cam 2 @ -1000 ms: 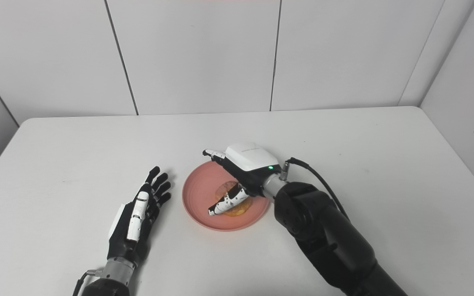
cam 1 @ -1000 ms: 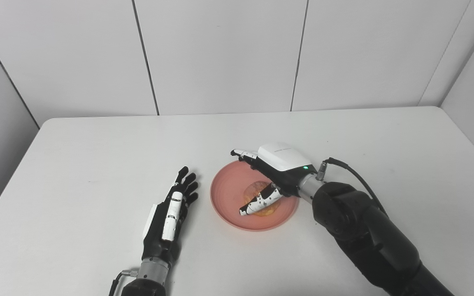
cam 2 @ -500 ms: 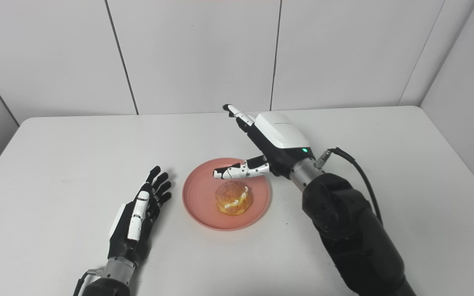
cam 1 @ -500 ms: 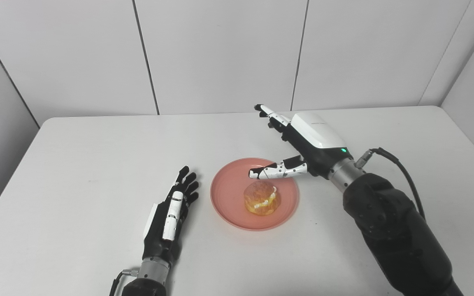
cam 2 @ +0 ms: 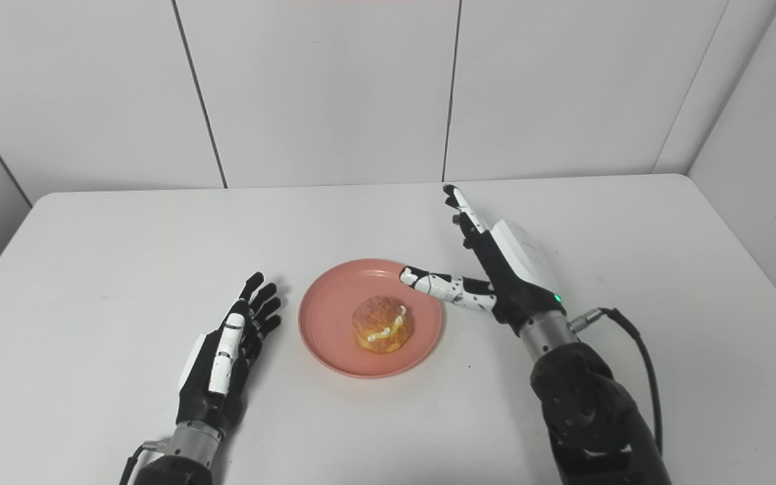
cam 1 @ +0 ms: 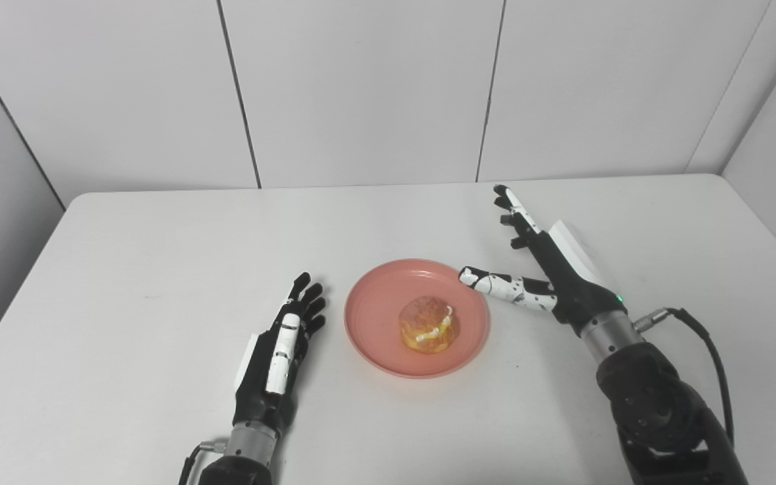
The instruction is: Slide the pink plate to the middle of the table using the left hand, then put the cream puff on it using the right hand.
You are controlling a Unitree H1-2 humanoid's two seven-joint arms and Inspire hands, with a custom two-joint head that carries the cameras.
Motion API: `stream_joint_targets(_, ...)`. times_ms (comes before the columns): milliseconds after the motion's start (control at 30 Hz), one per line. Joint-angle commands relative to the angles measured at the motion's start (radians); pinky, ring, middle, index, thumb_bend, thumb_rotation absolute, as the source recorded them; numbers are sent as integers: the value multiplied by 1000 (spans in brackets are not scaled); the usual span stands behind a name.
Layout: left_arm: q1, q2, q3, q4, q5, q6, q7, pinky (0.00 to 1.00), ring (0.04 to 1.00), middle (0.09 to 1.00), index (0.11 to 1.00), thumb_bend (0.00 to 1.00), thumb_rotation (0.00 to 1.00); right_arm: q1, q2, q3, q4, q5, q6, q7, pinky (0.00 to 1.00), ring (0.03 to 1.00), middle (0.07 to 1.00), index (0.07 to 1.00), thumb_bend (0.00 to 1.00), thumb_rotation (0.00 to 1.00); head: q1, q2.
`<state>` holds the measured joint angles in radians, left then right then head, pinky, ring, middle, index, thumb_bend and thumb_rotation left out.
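White table point(cam 1: 125, 256), pink plate point(cam 1: 374, 316) near its middle; left robot hand point(cam 1: 280, 353) resting beside

Both views look down and forward from head height at the near edge of the white tabletop point(cam 1: 159, 256), facing the panelled back wall point(cam 1: 361, 87), and take in almost the whole surface. They share nearly the same scene. The right eye view sits slightly to the right, so the pink plate point(cam 2: 334, 337) appears further left in it.

Pink plate point(cam 1: 374, 323), golden-brown cream puff point(cam 1: 428, 325) with white filling, white table point(cam 1: 125, 269), black-and-white hands.
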<state>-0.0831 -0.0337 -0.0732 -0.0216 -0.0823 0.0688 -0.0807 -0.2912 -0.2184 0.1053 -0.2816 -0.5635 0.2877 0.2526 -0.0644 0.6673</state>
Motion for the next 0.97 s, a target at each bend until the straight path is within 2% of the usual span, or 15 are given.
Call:
stream_joint_targets(0,21,5,4,25,4,41,2,932,940,946,937,435,1000,-15,9,-20,-32,19,-3,-39,860,932,970,1000,831,871,1,-2)
stream_joint_targets(100,21,6,7,24,1,37,2,931,940,945,938,430,1000,26,28,-28,-28,40,-9,-64,888,946,979,1000,830,913,2,-3)
stream_joint_targets(267,21,15,14,34,-6,20,-6,933,943,949,943,426,1000,88,59,-18,-18,64,-28,-102,878,951,990,1000,831,994,-5,-3)
stream_joint_targets(500,23,27,19,35,-16,12,-23,956,953,958,954,417,1000,162,123,-15,60,157,-139,-178,920,985,1000,1000,843,1000,-6,0)
stream_joint_targets(667,21,34,17,45,-5,0,-25,956,956,962,954,422,1000,186,165,-38,128,302,-209,-189,957,974,1000,1000,878,1000,-1,2)
stream_joint_targets(767,24,41,12,43,2,-10,-29,971,967,975,967,427,1000,194,179,-40,165,361,-234,-185,966,997,1000,1000,859,1000,5,5)
stream_joint_targets(867,26,45,7,50,10,-29,-30,996,986,996,989,430,1000,199,187,-41,182,403,-228,-182,996,1000,1000,1000,829,1000,5,5)
stream_joint_targets(933,31,46,8,46,9,-27,-29,1000,997,1000,998,423,1000,202,192,-38,195,429,-232,-180,1000,1000,1000,1000,770,1000,7,6)
